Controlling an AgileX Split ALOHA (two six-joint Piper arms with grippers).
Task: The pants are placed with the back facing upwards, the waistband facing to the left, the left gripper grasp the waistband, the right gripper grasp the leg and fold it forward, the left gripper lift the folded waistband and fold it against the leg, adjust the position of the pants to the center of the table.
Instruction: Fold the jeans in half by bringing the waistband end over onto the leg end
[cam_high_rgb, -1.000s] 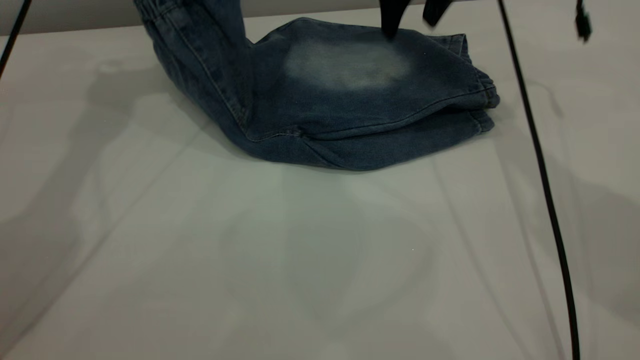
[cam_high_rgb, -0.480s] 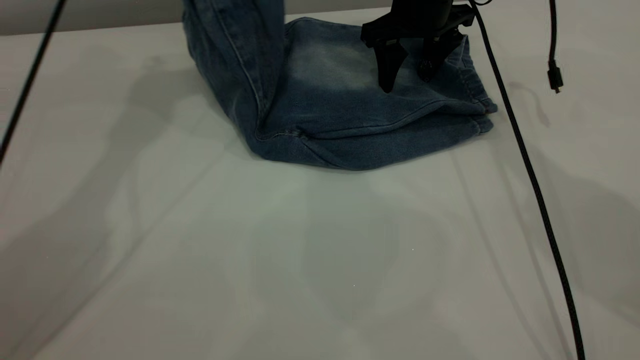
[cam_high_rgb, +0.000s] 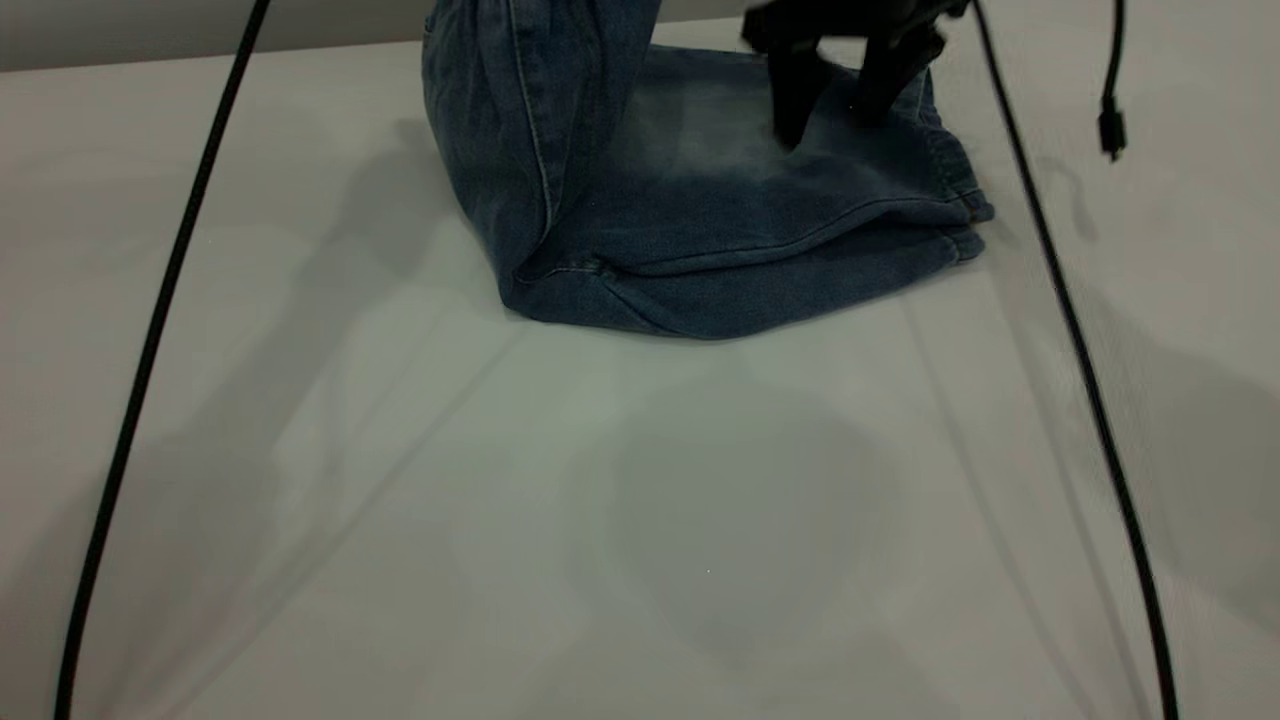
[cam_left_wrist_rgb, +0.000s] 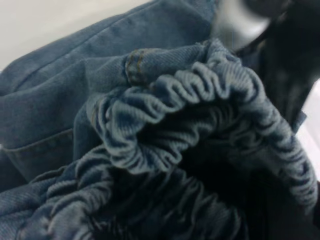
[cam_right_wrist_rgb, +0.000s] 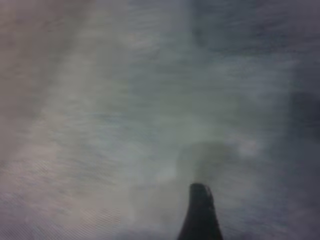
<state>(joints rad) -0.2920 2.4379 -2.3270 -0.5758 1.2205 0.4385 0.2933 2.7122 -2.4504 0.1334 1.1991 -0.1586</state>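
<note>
Lifting up off the folded denim, the right gripper (cam_high_rgb: 835, 112) had its two black jaws spread apart, tips on or just above the pale faded patch of the leg (cam_high_rgb: 740, 190), closed on nothing. Its wrist view showed one jaw tip against washed-out cloth and little else.

Over on the left, the left gripper itself was out of the exterior view; its wrist view was filled with the ruched waistband (cam_left_wrist_rgb: 200, 125), bunched close before the lens, so it looked held, though whether those jaws were clenched on it could not be told.

Out from there, the pants (cam_high_rgb: 700, 220) sat at the far side of the bench (cam_high_rgb: 640, 500), right of centre. The waistband end rose in a steep sheet out of the top of the view while the legs lay flat, hems stacked at the right.

Soft, limp stuff, this denim, with some weight: it would likely drape and sag from any single hold, not slip. The thick elastic band looked the surest place to grip. Loose black cables (cam_high_rgb: 150, 350) hung across both sides and could snag.
</note>
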